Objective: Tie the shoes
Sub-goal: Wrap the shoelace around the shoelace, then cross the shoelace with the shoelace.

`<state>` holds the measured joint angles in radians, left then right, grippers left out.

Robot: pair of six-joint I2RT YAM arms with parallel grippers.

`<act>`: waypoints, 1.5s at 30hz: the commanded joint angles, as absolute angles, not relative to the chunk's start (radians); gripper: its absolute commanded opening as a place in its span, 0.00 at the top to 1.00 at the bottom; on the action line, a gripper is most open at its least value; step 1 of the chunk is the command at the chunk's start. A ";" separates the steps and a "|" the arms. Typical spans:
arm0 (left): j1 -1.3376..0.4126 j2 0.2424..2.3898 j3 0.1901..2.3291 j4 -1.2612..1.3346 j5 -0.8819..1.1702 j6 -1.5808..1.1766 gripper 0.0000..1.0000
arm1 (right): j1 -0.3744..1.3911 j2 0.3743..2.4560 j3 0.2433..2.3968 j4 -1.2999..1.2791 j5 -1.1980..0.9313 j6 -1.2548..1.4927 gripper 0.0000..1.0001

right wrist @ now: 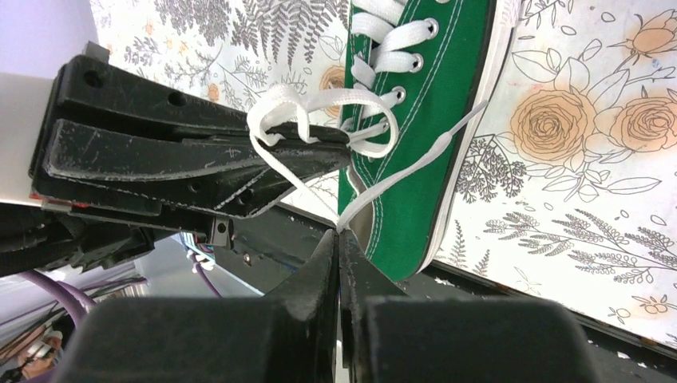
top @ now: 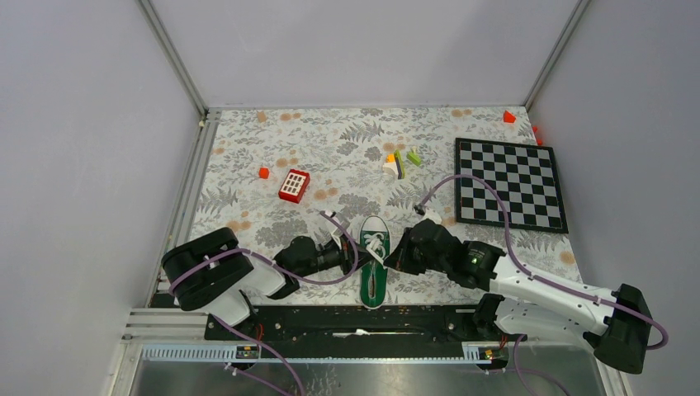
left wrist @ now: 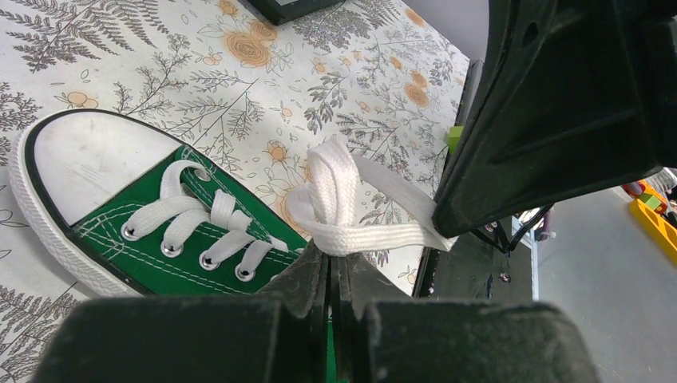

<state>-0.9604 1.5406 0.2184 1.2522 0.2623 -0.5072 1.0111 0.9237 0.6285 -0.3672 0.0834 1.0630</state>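
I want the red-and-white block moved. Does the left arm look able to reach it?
Probably not yet: the left arm has its jaws shut on a lace of the sneaker. Its path to the block looks free.

Right gripper (right wrist: pixel 338 233) tight on white lace (right wrist: pixel 435 148) beside green sneaker (right wrist: pixel 423 72).

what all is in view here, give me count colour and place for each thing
sneaker: one, green with white toe cap, near edge, between the arms
laces: white, partly looped above the sneaker
keypad block: one, red and white, left of centre
small cube: one, orange-red, left of the keypad block
small blocks: one cluster, orange, white, green, far centre
chessboard: one, black and white, right side
red blocks: two, far right corner
tablecloth: one, floral, covers the table
left end effector: black, shut on laces
right end effector: black, shut on laces
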 commanded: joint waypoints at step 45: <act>-0.963 1.581 0.198 1.439 0.349 -0.467 1.00 | 1.019 0.862 0.628 -0.316 0.220 0.950 0.39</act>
<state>-0.9604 1.5749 0.1806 1.3468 0.2863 -0.4786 1.0122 0.8589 0.5583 -0.3408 0.1947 1.0393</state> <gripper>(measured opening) 0.013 0.559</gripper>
